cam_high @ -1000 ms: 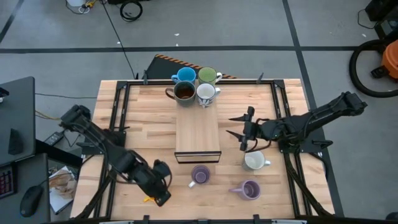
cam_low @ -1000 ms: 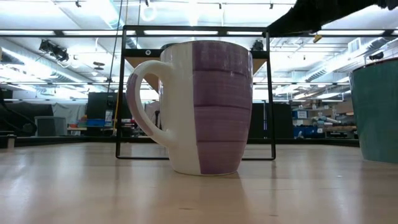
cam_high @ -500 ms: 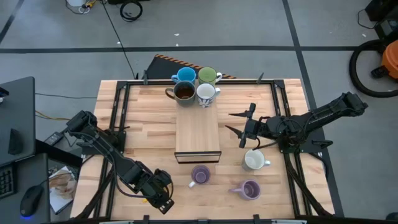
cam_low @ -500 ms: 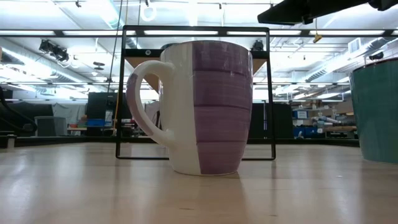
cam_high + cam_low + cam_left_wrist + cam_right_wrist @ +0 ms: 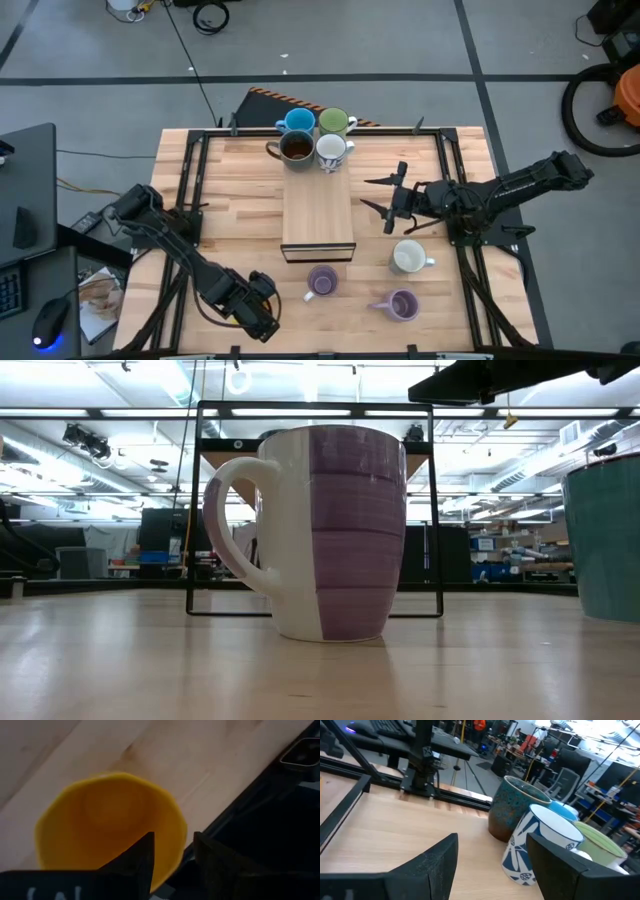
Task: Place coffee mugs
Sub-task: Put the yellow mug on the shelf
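A: Where are the coffee mugs?

B: Four cluster at the table's point(image 5: 240, 190) twelve o'clock edge: the blue mug point(image 5: 297, 122), the green mug point(image 5: 334, 122), the dark brown mug point(image 5: 296, 148) and a white patterned mug point(image 5: 331, 150). They stand on the far end of a wooden block point(image 5: 318, 215) at the centre.

A: And nearer the front?

B: A plain white mug point(image 5: 408, 258) sits at about four o'clock from the block. Two lavender ones are at six o'clock: one lavender mug point(image 5: 321, 281) just off the block's near end, the other lavender mug point(image 5: 401, 304) at its four o'clock.

A: The orange mug point(image 5: 107, 825)?

B: At the seven o'clock corner, by the table's edge, under the left gripper point(image 5: 258, 318). One finger point(image 5: 135, 865) sits inside its rim, the other outside; the jaws straddle the wall without visibly pinching it.

A: The right gripper point(image 5: 382, 206)?

B: It hovers at three o'clock of the block, fingers spread and empty.
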